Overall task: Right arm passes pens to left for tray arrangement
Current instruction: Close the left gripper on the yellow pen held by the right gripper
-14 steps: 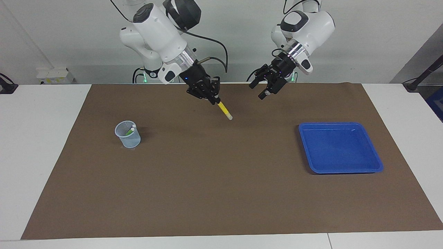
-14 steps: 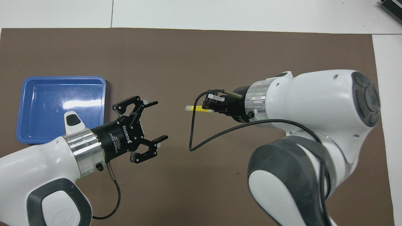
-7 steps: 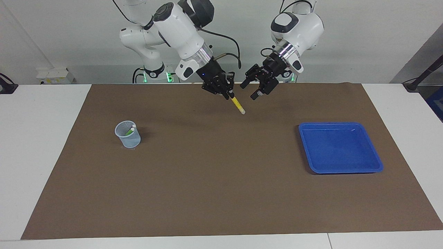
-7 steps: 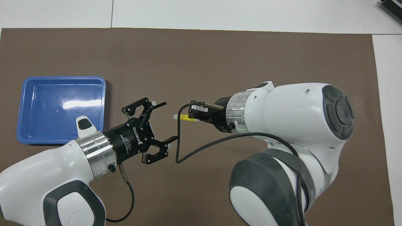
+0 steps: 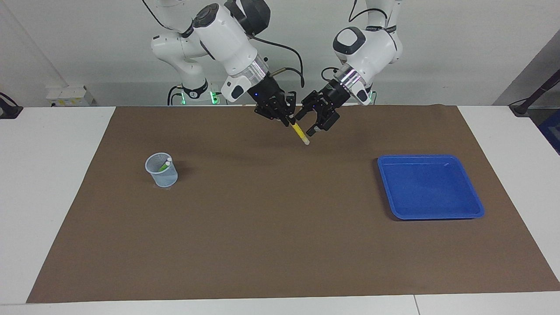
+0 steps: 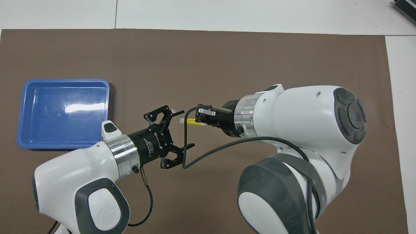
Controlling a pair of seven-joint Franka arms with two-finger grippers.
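Up in the air over the mat's middle, near the robots' edge, my right gripper (image 5: 283, 115) (image 6: 204, 119) is shut on the yellow pen (image 5: 299, 133) (image 6: 192, 121). The pen's pale end points down and toward the left arm's end. My left gripper (image 5: 307, 123) (image 6: 182, 129) is open right beside that pale end, one finger on each side of it in the overhead view, with no grip on it. The blue tray (image 5: 431, 188) (image 6: 65, 107) lies bare toward the left arm's end. A green pen (image 5: 164, 166) stands in the mesh cup (image 5: 162, 174); a purple pen does not show.
The pale mesh cup stands on the brown mat (image 5: 271, 227) toward the right arm's end; the right arm hides it in the overhead view. A black cable (image 6: 208, 151) loops from the right wrist close over the left gripper. White table borders the mat.
The right gripper carried the yellow pen toward the left arm's end, then held still. The left gripper, still open, has moved in until its fingers flank the pen's pale end.
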